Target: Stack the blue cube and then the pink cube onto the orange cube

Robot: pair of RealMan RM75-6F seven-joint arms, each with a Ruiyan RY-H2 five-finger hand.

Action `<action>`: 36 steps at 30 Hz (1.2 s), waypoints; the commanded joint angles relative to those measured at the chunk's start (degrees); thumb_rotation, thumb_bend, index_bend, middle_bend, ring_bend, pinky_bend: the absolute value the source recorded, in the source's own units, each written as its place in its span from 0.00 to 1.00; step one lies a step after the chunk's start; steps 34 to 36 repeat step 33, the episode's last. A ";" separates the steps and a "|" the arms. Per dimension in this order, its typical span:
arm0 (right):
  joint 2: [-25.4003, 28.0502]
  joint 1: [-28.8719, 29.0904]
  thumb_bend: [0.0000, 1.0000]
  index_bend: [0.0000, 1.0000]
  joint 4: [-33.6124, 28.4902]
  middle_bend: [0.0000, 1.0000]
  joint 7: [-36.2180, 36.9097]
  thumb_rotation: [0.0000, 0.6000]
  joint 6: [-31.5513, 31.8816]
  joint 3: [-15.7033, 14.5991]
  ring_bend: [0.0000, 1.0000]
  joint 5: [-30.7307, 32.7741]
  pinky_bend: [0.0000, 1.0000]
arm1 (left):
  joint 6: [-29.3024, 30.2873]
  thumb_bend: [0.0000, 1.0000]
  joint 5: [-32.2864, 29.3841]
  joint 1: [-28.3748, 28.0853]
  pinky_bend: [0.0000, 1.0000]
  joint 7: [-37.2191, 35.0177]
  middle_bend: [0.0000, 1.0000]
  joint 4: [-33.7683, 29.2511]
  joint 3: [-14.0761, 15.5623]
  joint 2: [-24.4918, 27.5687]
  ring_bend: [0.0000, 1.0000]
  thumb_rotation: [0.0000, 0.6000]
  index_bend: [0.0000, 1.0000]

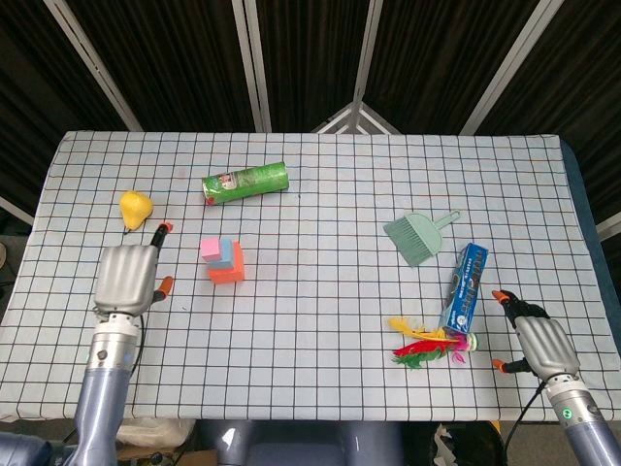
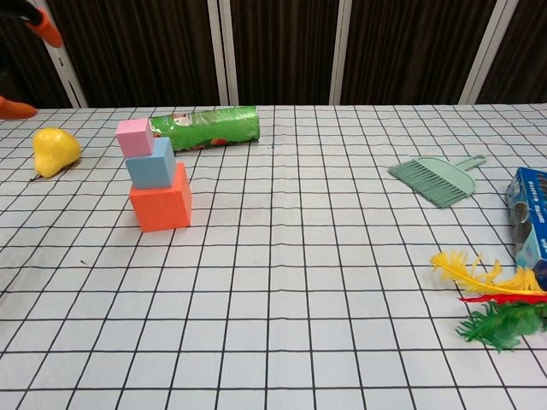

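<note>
My left hand (image 1: 125,279) hung at the lower left of the head view with its orange fingertips (image 1: 165,227) spread and nothing in them, well apart from the stack; my right hand (image 1: 543,346) sat at the lower right corner, fingers apart and holding nothing, just right of the blue box (image 1: 467,287) and feathers (image 1: 425,344). In the left part of the frame the pink cube (image 2: 134,137) rested on the blue cube (image 2: 151,167), which rested on the orange cube (image 2: 160,204), each one offset a little from the one below. A pear (image 2: 55,151) lay to their left and a green can (image 2: 206,126) just behind, with a brush (image 2: 436,178) at the right.
</note>
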 commanded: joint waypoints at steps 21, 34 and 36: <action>-2.09 -1.54 0.19 0.01 1.95 0.09 0.26 1.00 5.76 0.44 0.16 -4.65 0.15 | -5.96 0.31 36.52 27.19 0.17 -38.99 0.16 32.65 20.17 6.06 0.06 1.00 0.16; -3.02 -2.59 0.19 0.00 3.13 0.09 0.98 1.00 9.16 0.92 0.16 -6.87 0.15 | -4.18 0.28 38.80 30.63 0.17 -36.09 0.15 32.65 17.67 5.04 0.06 1.00 0.12; -3.02 -2.59 0.19 0.00 3.13 0.09 0.98 1.00 9.16 0.92 0.16 -6.87 0.15 | -4.18 0.28 38.80 30.63 0.17 -36.09 0.15 32.65 17.67 5.04 0.06 1.00 0.12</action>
